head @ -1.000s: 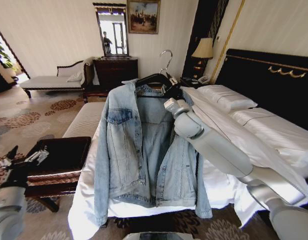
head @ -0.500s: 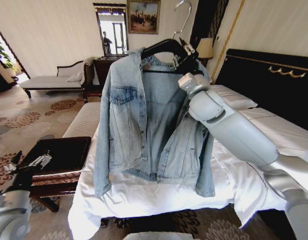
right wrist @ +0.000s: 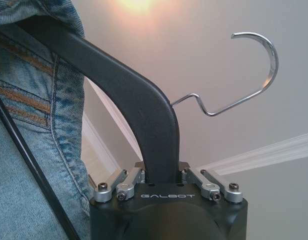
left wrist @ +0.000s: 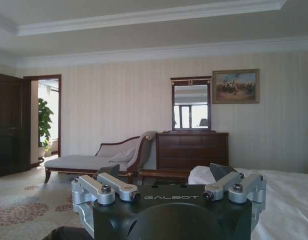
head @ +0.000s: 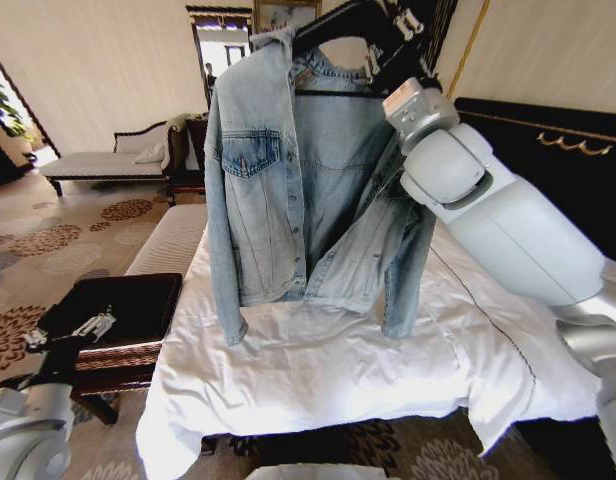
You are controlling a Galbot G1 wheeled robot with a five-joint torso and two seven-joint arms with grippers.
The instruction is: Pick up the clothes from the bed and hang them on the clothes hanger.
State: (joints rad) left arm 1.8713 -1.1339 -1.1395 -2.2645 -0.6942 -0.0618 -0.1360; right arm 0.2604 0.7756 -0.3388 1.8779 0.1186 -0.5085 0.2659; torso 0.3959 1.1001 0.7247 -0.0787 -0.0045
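Right gripper (right wrist: 161,181) is clamped on the hanger (right wrist: 119,95), jacket (head: 298,180) hanging clear of the bed (head: 318,370); lift level so the shoulders stay seated. Left gripper (left wrist: 169,187) parked low, open.

place: looked like a hotel bedroom
giveaways: big white-sheeted bed (head: 318,370) with black headboard (head: 548,150), chaise lounge (head: 108,160), dresser (left wrist: 191,150) under mirror (left wrist: 190,105), patterned carpet (head: 48,240)

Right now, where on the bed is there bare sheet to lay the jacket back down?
The white sheet of the bed is bare across its near end, from below the hem of the denim jacket to the foot edge. Higher up, the jacket, the clothes hanger and the right end effector gripping it crowd the space.
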